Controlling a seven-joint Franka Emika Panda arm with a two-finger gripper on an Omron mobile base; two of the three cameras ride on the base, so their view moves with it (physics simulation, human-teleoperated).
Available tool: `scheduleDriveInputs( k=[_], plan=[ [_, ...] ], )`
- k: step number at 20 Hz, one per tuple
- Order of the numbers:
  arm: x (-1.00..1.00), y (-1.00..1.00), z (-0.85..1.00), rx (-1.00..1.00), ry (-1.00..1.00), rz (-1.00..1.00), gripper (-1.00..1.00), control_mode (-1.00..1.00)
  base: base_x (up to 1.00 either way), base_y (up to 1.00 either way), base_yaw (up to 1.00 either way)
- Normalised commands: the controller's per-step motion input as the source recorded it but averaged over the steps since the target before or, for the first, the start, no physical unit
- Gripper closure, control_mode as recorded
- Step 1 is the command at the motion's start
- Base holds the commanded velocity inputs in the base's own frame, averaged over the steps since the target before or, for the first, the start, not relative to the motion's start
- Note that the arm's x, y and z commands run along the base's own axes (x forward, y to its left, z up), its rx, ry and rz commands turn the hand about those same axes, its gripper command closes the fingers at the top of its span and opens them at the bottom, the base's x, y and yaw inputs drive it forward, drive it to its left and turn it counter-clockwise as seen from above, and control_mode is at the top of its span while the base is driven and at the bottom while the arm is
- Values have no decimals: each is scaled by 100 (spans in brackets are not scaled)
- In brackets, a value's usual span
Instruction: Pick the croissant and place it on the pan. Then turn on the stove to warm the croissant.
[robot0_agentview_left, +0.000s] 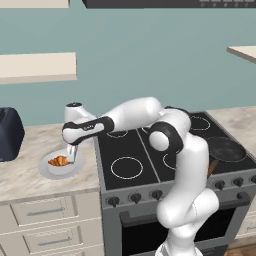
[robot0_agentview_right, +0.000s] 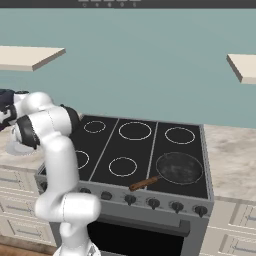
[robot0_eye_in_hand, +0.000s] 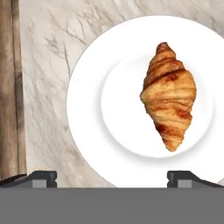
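From the left base view, the croissant (robot0_agentview_left: 59, 160) lies on a plate (robot0_agentview_left: 50, 171) on the bench, the hand (robot0_agentview_left: 71, 159) hanging just beside it. From the right, the pan (robot0_agentview_right: 179, 167) waits on the stove (robot0_agentview_right: 142, 150). In the hand view the fingers stand spread wide, released; the pastry looks light and flaky, best pinched gently across its thick middle.

One croissant (robot0_eye_in_hand: 168, 96) on one plate (robot0_eye_in_hand: 87, 109). One pan (robot0_agentview_right: 179, 168). One stove (robot0_agentview_right: 135, 150) with five burner rings showing and six front knobs. One toaster (robot0_agentview_left: 9, 134).
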Motion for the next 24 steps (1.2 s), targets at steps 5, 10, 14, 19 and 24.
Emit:
scheduleDriveInputs(
  k=[5, 10, 14, 19, 24],
  plan=[
    [18, 21, -13, 0, 0, 1, -100, -100, 0, 0, 0],
    [18, 19, -12, 0, -2, 0, -100, -100, 0, 0, 0],
    [22, 9, -13, 0, -2, 0, -100, -100, 0, 0, 0],
    [22, 7, -14, 0, -2, 0, -100, -100, 0, 0, 0],
    [14, 12, -12, 0, -2, 0, -100, -100, 0, 0, 0]
  ],
)
